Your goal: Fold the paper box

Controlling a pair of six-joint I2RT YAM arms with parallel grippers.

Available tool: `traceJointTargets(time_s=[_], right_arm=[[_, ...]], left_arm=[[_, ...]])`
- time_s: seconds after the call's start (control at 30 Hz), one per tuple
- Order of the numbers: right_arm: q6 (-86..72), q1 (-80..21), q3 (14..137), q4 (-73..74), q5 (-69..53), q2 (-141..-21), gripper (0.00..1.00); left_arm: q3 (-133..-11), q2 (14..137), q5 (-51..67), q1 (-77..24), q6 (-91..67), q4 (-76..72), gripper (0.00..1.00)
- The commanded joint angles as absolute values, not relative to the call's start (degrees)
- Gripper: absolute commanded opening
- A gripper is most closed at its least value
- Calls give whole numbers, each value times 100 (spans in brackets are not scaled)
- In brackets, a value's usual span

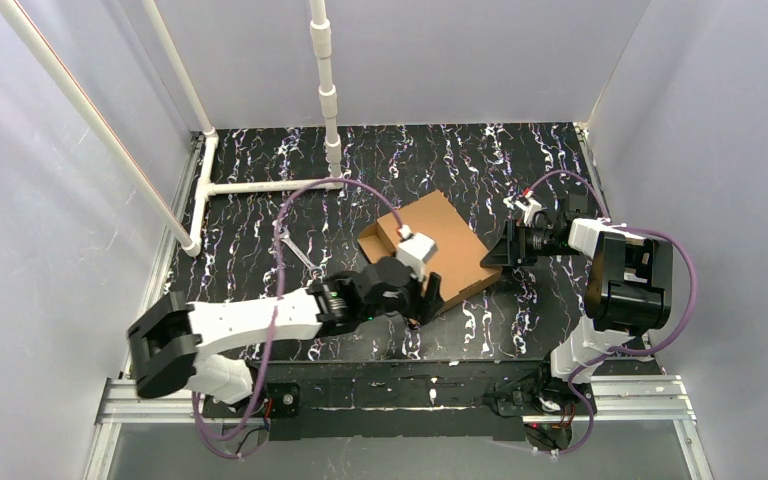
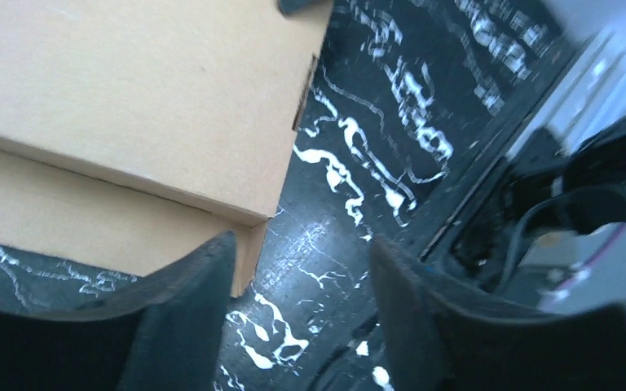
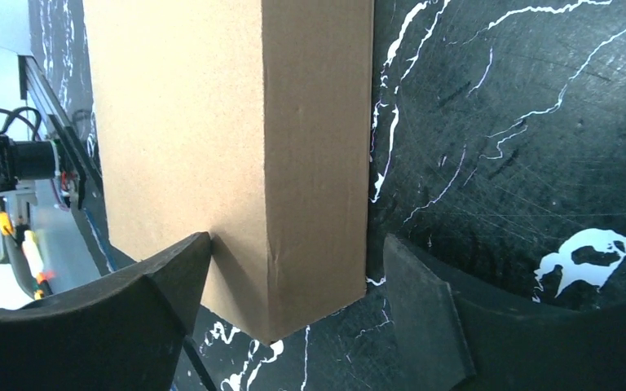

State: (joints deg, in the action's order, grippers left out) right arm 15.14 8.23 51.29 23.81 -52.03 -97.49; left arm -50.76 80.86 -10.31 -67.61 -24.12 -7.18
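Observation:
The paper box (image 1: 444, 243) is plain brown cardboard with its lid down, lying skewed mid-table. My left gripper (image 1: 426, 301) is at its near corner, open and empty. In the left wrist view the box (image 2: 130, 98) fills the upper left, its corner just beside the left finger (image 2: 183, 314), and the gripper (image 2: 297, 273) holds only bare table. My right gripper (image 1: 497, 256) is at the box's right corner. In the right wrist view that gripper (image 3: 293, 273) is open with the box corner (image 3: 293, 179) between the jaws; the left finger (image 3: 151, 305) rests by the lid face.
A white pipe frame (image 1: 260, 186) stands on the black marbled table (image 1: 520, 320) at the back left. A thin metal piece (image 1: 297, 251) lies left of the box. An aluminium rail (image 1: 400, 396) runs along the near edge. White walls enclose the sides.

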Motion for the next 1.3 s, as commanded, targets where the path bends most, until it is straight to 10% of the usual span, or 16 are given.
traceJointTargets(time_s=[0.0,0.47,0.87,1.27], right_arm=[[1979,801,5264,2592,-5111,-9613,91],[1950,744,5611,2474,-5138,-9026,98],[1564,447,5543,2086,-5113,-9276,98],[1167,241,5395,1807,-4972,-9563,98]], left_arm=[[-4612,6981,-1099,-6171,-3610,-265,68],[-2040,5854,-842,-4984,-6333,-1616,98],[-1285,8364,-139,-4718,-6470,-6571,98],[-1869,9934,189,-4704,-6816,-7251,98]])
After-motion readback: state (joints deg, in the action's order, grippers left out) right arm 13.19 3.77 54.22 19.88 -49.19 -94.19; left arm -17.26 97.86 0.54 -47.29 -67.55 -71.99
